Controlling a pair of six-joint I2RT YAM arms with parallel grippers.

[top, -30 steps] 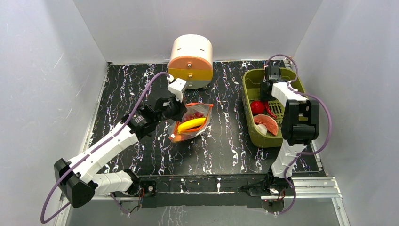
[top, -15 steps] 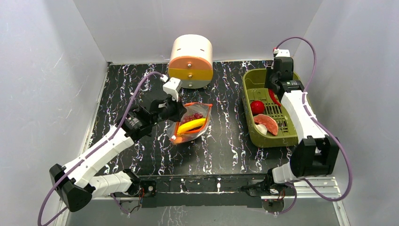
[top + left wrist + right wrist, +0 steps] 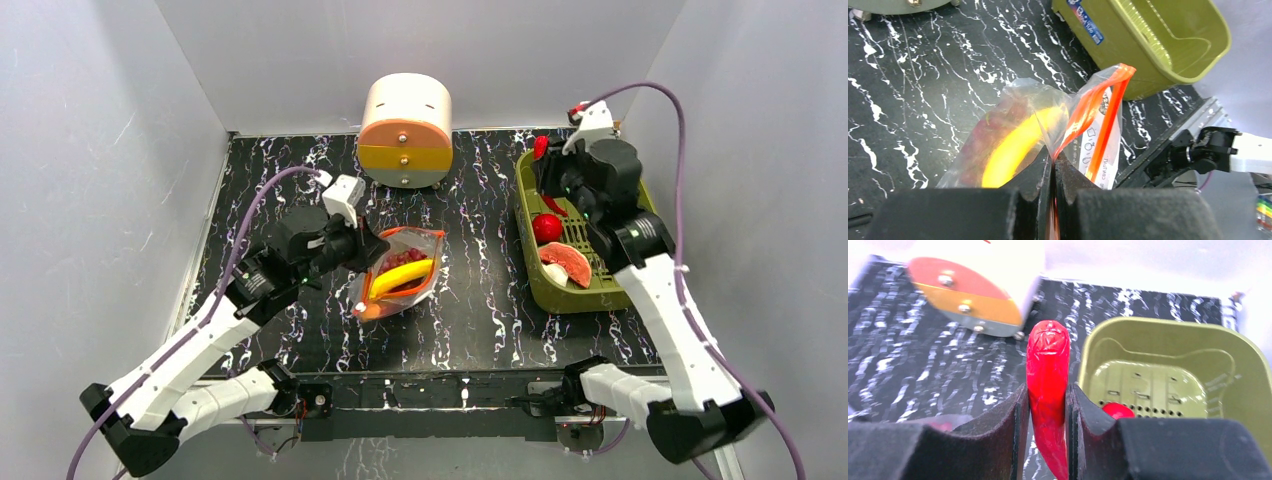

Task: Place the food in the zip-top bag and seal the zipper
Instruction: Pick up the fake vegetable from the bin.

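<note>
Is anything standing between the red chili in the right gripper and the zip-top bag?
Nothing visible does. The right gripper holds the chili up by the green bin's rim; only table surface lies between it and the bag, pinched by the left gripper. The drawer unit stands farther back.

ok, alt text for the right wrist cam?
The right gripper is clamped on a red chili, centre frame. Behind, an olive-green bin holds a red round fruit; a white-and-orange drum stands upper left on the black marbled table.
</note>
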